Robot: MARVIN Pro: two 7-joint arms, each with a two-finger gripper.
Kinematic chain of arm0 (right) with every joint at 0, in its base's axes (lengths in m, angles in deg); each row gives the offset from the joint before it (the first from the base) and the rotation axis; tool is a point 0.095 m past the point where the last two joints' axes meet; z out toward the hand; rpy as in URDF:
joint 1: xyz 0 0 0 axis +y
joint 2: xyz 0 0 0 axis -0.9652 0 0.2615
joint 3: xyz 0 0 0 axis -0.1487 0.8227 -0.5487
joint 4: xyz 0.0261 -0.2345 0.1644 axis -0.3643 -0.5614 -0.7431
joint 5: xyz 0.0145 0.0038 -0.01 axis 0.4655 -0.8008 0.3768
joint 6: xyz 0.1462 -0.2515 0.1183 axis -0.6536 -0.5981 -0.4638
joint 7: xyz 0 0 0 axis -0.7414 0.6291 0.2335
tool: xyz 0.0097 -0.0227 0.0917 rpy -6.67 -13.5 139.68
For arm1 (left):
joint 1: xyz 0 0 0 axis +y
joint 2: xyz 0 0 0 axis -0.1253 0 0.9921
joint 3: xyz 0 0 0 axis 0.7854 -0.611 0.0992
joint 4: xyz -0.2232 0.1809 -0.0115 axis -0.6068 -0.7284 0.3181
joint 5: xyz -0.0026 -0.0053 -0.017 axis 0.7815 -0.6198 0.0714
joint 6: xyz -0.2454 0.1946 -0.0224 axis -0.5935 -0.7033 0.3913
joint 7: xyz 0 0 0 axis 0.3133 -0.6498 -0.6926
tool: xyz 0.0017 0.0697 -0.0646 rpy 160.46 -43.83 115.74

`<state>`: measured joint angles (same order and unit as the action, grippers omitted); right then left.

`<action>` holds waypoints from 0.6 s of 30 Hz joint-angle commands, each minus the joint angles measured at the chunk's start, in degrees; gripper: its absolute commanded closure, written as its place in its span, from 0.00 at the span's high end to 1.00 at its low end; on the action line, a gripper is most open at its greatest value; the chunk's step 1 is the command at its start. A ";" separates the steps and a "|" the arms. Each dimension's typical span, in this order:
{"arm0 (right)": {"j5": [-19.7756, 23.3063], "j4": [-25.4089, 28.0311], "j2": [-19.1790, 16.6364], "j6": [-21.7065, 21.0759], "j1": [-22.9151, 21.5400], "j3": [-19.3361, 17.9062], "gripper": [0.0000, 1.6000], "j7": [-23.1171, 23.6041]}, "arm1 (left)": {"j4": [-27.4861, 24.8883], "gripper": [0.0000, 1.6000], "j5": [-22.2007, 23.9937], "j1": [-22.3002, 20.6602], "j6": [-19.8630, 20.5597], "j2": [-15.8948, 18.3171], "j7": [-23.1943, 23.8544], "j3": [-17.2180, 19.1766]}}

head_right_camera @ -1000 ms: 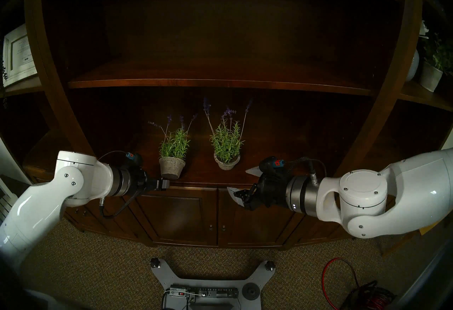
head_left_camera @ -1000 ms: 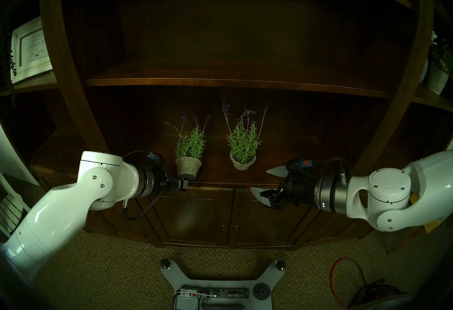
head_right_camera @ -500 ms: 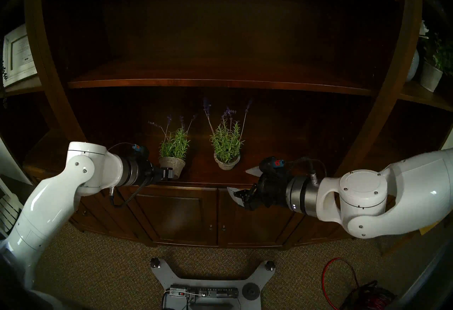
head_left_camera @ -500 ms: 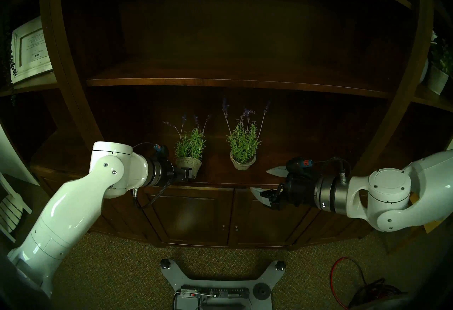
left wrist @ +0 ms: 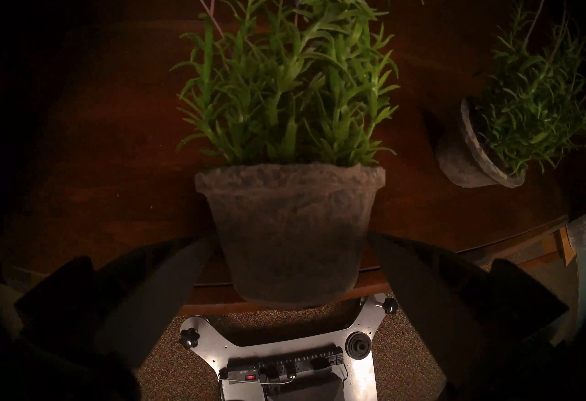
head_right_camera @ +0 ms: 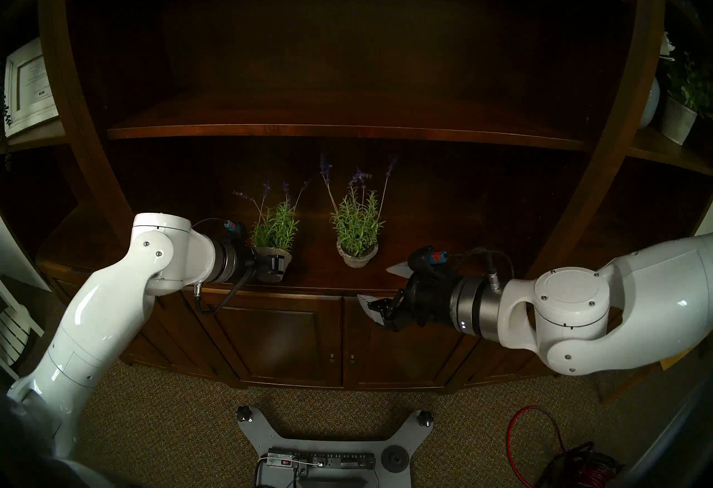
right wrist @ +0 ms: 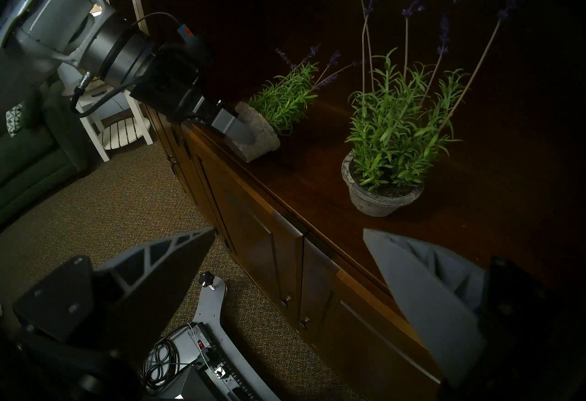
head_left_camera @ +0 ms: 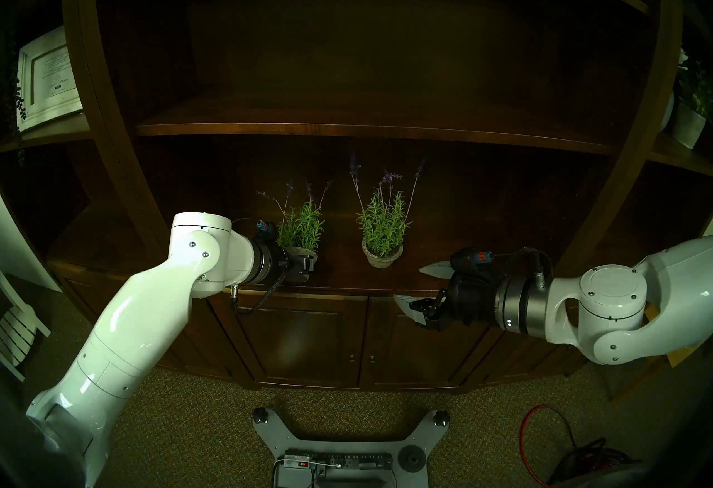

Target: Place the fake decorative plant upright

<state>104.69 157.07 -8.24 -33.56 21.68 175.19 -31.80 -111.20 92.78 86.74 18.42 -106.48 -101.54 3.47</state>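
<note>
A fake lavender plant (head_left_camera: 301, 230) in a grey stone-look pot (left wrist: 288, 232) lies tipped over on the dark wooden shelf (head_left_camera: 347, 281), its pot base at the front edge and its foliage pointing to the back. My left gripper (head_left_camera: 306, 265) is open, with its fingers (left wrist: 177, 270) on either side of the pot's lower half; the right wrist view shows one finger (right wrist: 234, 129) lying against the pot (right wrist: 257, 134). My right gripper (head_left_camera: 409, 283) is open and empty at the shelf's front edge, to the right of a second, upright lavender plant (head_left_camera: 382, 229).
The upright plant's pot (right wrist: 380, 197) stands about one pot width to the right of the tipped one. An upper shelf board (head_left_camera: 347, 128) runs above the plants. Cabinet doors (head_left_camera: 304, 337) are below the shelf edge. My base plate (head_left_camera: 339, 444) and a red cable (head_left_camera: 540, 421) are on the carpet.
My left arm has moved forward and to the right, and its fingers now straddle the tipped pot. The right arm and both plants have not moved.
</note>
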 commanded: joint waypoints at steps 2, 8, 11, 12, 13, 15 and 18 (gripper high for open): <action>-0.10 0.03 -0.07 0.42 -0.65 -1.00 1.00 0.16 | 1.08 1.00 1.95 -6.82 -0.16 -1.73 -2.59 -1.47; -0.10 0.02 -0.08 0.42 -0.63 -1.04 1.00 0.18 | 3.57 1.00 3.68 -9.65 -0.16 -0.44 -3.36 -4.05; -0.10 0.01 -0.08 0.42 -0.63 -1.04 1.00 0.18 | 4.80 0.87 4.34 -11.33 -0.16 1.13 -3.44 -5.80; -0.10 0.02 -0.08 0.42 -0.63 -1.04 1.00 0.18 | 5.23 0.75 4.59 -12.00 -0.16 1.73 -3.41 -6.47; -0.10 0.02 -0.08 0.42 -0.63 -1.04 1.00 0.18 | 5.13 0.75 3.92 -11.47 -0.16 1.91 -3.31 -6.20; -0.10 0.01 -0.09 0.42 -0.63 -1.04 1.00 0.18 | 6.28 0.63 4.45 -13.35 -0.16 3.51 -3.17 -8.25; -0.11 0.01 -0.10 0.41 -0.63 -1.04 1.00 0.19 | 7.17 0.50 3.76 -14.72 -0.16 5.80 -2.61 -10.48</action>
<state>104.67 157.07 -8.28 -33.56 21.68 175.17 -31.76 -105.08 97.32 77.68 18.40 -105.08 -101.92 -4.56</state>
